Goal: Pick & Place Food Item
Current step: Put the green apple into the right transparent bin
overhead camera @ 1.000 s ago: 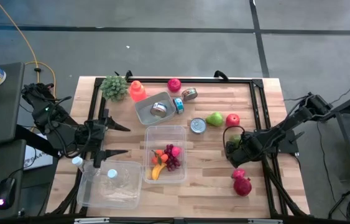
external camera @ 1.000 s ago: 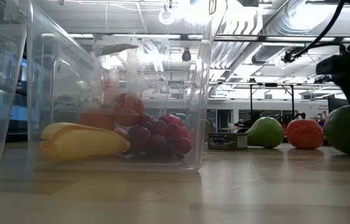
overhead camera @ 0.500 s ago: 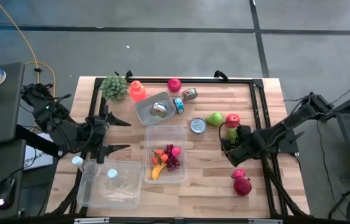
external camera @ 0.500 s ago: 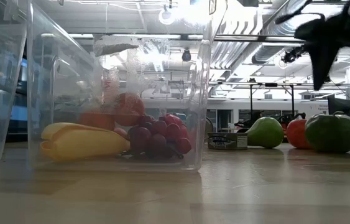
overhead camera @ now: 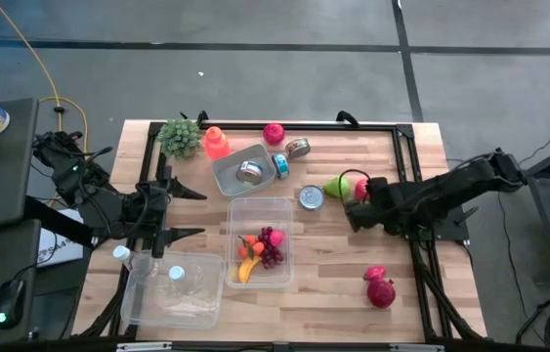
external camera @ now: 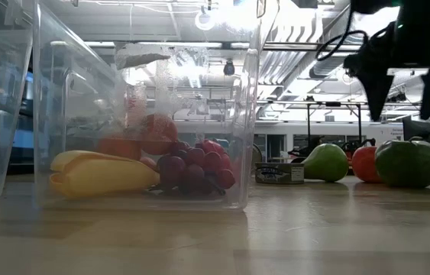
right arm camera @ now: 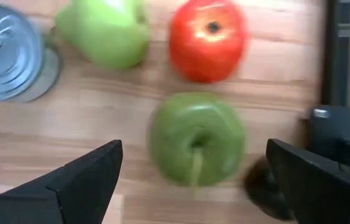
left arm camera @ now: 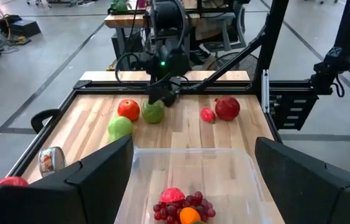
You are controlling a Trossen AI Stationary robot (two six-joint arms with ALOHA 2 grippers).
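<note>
The green apple [right arm camera: 196, 138] stands on the table on its underside, stem up, next to the red apple [right arm camera: 207, 38] and the green pear [right arm camera: 103, 34]. My right gripper [external camera: 403, 88] hangs open right above the green apple [external camera: 408, 163], its fingers apart and clear of it. In the high view this gripper [overhead camera: 358, 193] hides the apple. The clear fruit container [overhead camera: 260, 244] holds a banana, grapes and an orange. My left gripper [overhead camera: 189, 214] waits open at the table's left side, facing the container.
A pomegranate [overhead camera: 380, 290] lies near the right near corner. A can [overhead camera: 311, 198] stands left of the pear. A grey tray with a can [overhead camera: 240, 171], another can [overhead camera: 298, 148], an orange bottle [overhead camera: 216, 143] and a green bunch [overhead camera: 180, 137] sit toward the far edge. A second clear bin [overhead camera: 172, 288] holds bottles.
The green apple has shifted a short way toward the far edge, closer to the red apple, and now stands still on the table. My right gripper has risen off it and moved toward the far edge, ending above the apple.
</note>
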